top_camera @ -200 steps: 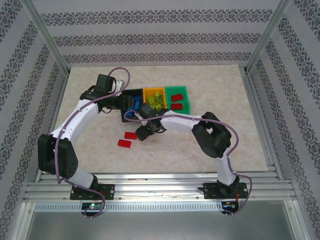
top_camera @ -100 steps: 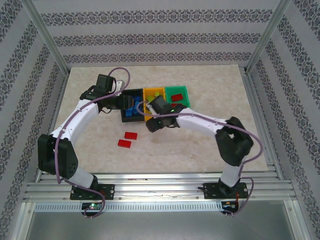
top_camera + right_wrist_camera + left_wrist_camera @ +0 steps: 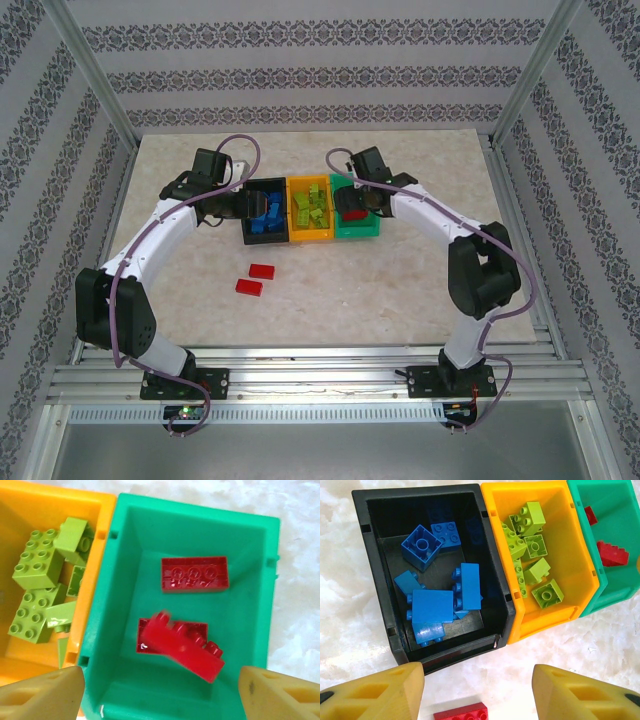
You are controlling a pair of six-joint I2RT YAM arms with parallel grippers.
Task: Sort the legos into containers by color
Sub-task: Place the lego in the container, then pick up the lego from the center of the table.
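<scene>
- Bench (image 3: 420,290) of pale stone pattern carried three bins set touching in a row.
- The left hand (image 3: 477,690) hung at the black bin (image 3: 372,555), the left end of the row. It was released, its yellow fingers (image 3: 375,692) spread wide with nothing between them.
- Two loose red bricks (image 3: 262,271) lay close together on the bench, just in front of the black bin. The edge of one showed between the left fingers in the left wrist view.
- Blue bricks (image 3: 440,605) sat jumbled in the black bin, some on their sides.
- The orange-yellow bin (image 3: 565,540), the middle one, held a heap of yellow-green bricks (image 3: 530,545).
- The green bin (image 3: 125,580), at the right end, held red bricks. One flat brick (image 3: 195,574) lay toward its far wall.
- A blurred, tilted brick (image 3: 192,652) lay across a second flat one nearer the camera. Whether it was resting or in the air could not be told.
- The right hand (image 3: 160,695) hovered over the green bin, released and empty, its fingers (image 3: 280,695) well apart.
</scene>
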